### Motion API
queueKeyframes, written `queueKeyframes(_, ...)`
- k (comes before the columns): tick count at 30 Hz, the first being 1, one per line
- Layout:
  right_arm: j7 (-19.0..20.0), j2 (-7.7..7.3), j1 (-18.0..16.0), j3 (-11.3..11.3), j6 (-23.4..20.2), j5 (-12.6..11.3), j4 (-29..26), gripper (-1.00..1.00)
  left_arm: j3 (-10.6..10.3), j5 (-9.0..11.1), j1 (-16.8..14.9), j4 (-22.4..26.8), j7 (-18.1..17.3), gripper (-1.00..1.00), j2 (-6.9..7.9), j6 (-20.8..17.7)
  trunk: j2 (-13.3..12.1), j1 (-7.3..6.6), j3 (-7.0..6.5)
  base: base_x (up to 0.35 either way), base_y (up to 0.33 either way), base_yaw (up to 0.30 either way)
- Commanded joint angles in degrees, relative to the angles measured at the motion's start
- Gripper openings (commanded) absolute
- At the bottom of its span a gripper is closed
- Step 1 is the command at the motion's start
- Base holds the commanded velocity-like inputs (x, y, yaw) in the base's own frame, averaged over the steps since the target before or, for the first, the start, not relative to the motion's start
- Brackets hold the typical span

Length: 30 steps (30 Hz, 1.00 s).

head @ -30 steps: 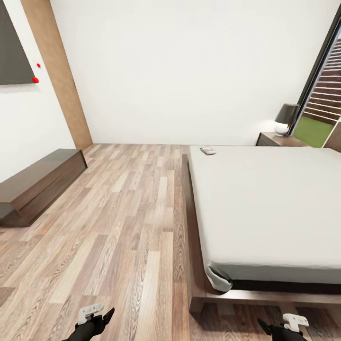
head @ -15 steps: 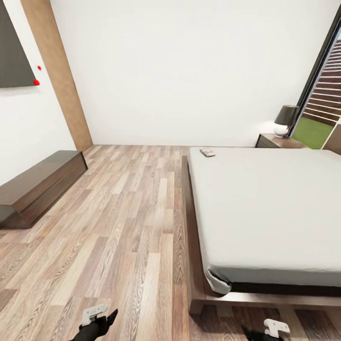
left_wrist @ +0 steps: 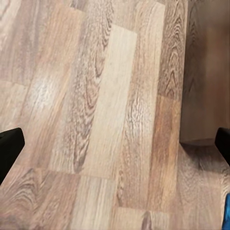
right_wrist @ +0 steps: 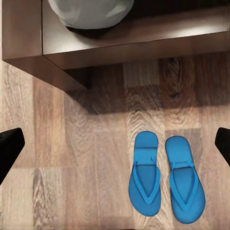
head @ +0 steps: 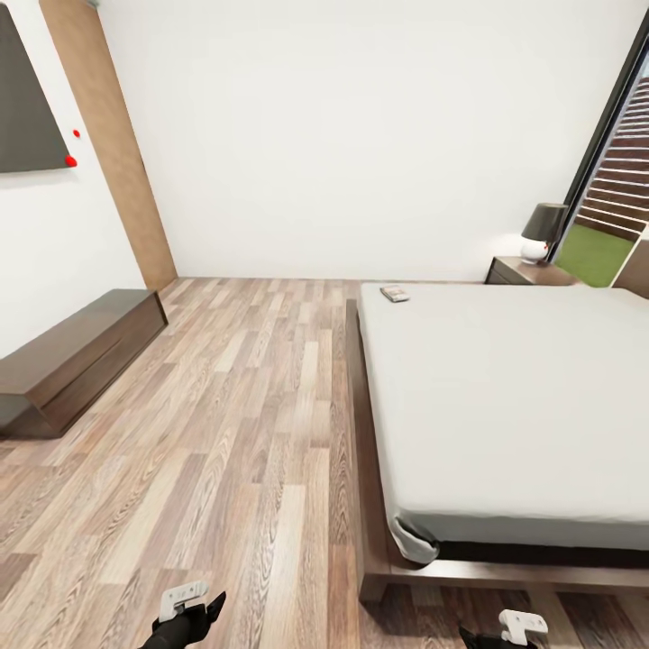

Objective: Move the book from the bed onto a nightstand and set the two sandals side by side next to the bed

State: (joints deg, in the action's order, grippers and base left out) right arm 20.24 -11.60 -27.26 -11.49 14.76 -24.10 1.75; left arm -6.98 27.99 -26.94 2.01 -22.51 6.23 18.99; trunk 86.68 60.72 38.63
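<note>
While both grippers hang low over the plank floor [head: 225,433] with fingers spread wide and empty, the two sandals [right_wrist: 165,177] lie side by side below the right gripper [right_wrist: 115,143], between its fingertips, near the bed [head: 505,397] frame's corner. Far off, the book [head: 394,294] rests on the mattress's far corner, away from the nightstand [head: 527,271].

Bed [head: 505,397]: 1; book [head: 394,294]: 1; nightstand [head: 527,271]: 1; lamp [head: 543,231]: 1; dresser [head: 77,359]: 1; blue sandals [right_wrist: 166,177]: 2, one pair; grippers: 2
</note>
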Motion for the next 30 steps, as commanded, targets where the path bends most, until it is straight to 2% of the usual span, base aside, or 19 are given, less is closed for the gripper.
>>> queueKeyframes(1,0.3,0.0,-0.1,-0.5,0.3,-0.6,0.2,1.0,-0.5,0.6,0.0,-0.1,-0.2,1.0,0.01,0.2,-0.4,-0.23,-0.14,0.0,0.0,0.0)
queueKeyframes(8,0.3,0.0,-0.1,-0.5,0.3,-0.7,0.1,1.0,-0.5,0.6,0.0,-0.1,-0.2,1.0,0.01,0.2,-3.2,-1.77,-1.39,0.0,0.0,0.0)
queueKeyframes(30,0.3,0.0,-0.1,-0.5,0.3,-0.7,0.1,1.0,-0.5,0.5,0.0,-0.1,-0.2,1.0,0.01,0.2,-3.2,-1.77,-1.39,0.0,0.0,0.0)
